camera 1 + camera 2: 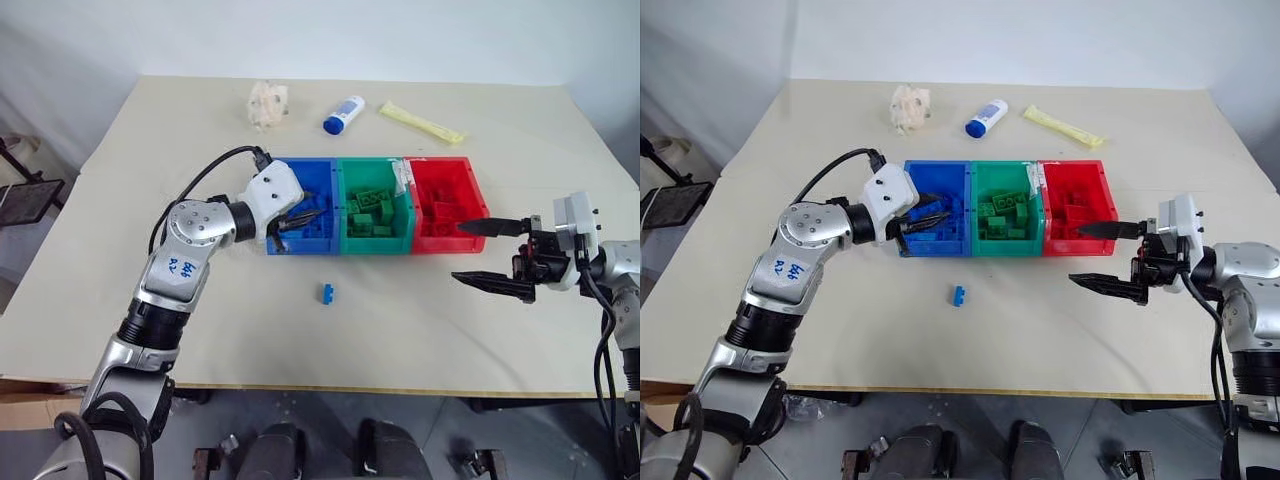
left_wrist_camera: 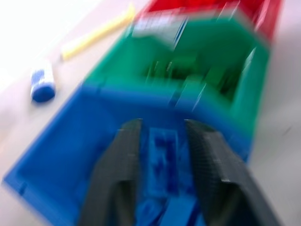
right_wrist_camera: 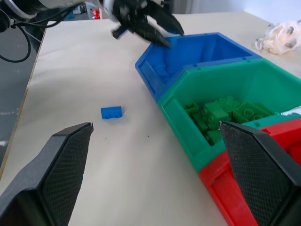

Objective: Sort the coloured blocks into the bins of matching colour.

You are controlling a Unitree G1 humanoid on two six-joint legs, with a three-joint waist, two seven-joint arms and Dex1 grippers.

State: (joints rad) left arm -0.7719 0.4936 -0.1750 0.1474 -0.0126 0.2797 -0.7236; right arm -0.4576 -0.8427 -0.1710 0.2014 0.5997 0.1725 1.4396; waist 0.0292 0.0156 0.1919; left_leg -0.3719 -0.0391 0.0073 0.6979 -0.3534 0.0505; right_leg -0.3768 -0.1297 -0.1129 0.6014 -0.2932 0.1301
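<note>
Three joined bins stand mid-table: blue bin [image 1: 312,163], green bin [image 1: 374,246], red bin [image 1: 450,245]. Green blocks [image 1: 370,210] fill the green bin and red blocks [image 1: 441,212] lie in the red one. My left gripper [image 1: 301,219] reaches into the blue bin with its fingers apart. A blue block [image 2: 163,157] shows blurred in the gap between them, and I cannot tell whether it touches them. One loose blue block [image 1: 327,293] lies on the table in front of the bins. My right gripper [image 1: 493,254] hovers open and empty, right of the red bin.
Behind the bins lie a white-and-blue bottle [image 1: 344,114], a yellow packet [image 1: 421,123] and a crumpled pale wad [image 1: 267,103]. A white scrap [image 1: 402,180] sits at the green bin's right wall. The table's front edge runs close below both arms.
</note>
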